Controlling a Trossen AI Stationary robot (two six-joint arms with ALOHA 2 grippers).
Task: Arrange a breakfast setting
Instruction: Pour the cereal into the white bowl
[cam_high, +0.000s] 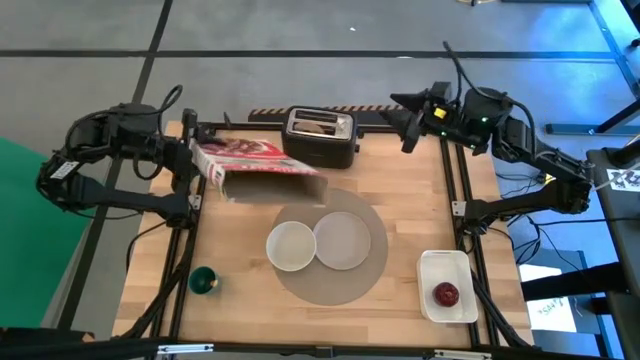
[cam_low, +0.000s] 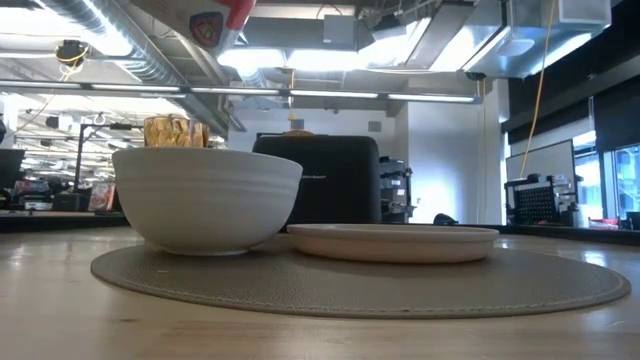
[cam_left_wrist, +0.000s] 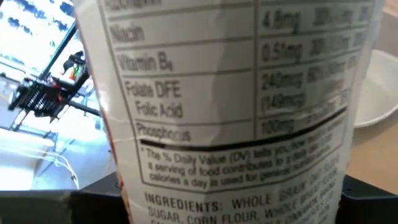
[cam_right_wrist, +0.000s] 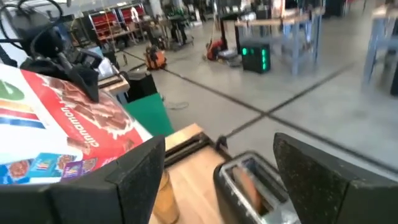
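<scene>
My left gripper (cam_high: 197, 160) is shut on a red and white cereal box (cam_high: 255, 165), held over the table's far left. The box also shows in the right wrist view (cam_right_wrist: 62, 137). A round grey placemat (cam_high: 330, 285) carries a white bowl (cam_high: 291, 245) and a white plate (cam_high: 343, 240). The amber tumbler (cam_low: 175, 132) stands behind the bowl, under the box. A brown bagel (cam_right_wrist: 249, 180) sticks in a slot of the black toaster (cam_high: 320, 138). A red apple (cam_high: 446, 294) lies in a white tray (cam_high: 447, 265). My right gripper (cam_high: 405, 128) is open and empty beside the toaster. The spoon is out of view. My left gripper pinches the cereal box between its two fingers (cam_left_wrist: 62, 205), at the box's left end (cam_high: 208, 160). The narrow side panel with the nutrition print (cam_left_wrist: 236, 124) faces the wrist. The fingers come at a slant from the table's left. The box is lifted clear, lying over with its free end toward the right.
A small green cup (cam_high: 203, 282) stands at the near left. The toaster stands at the middle of the far edge. There is bare wood on the table's near left and between the placemat and the tray.
</scene>
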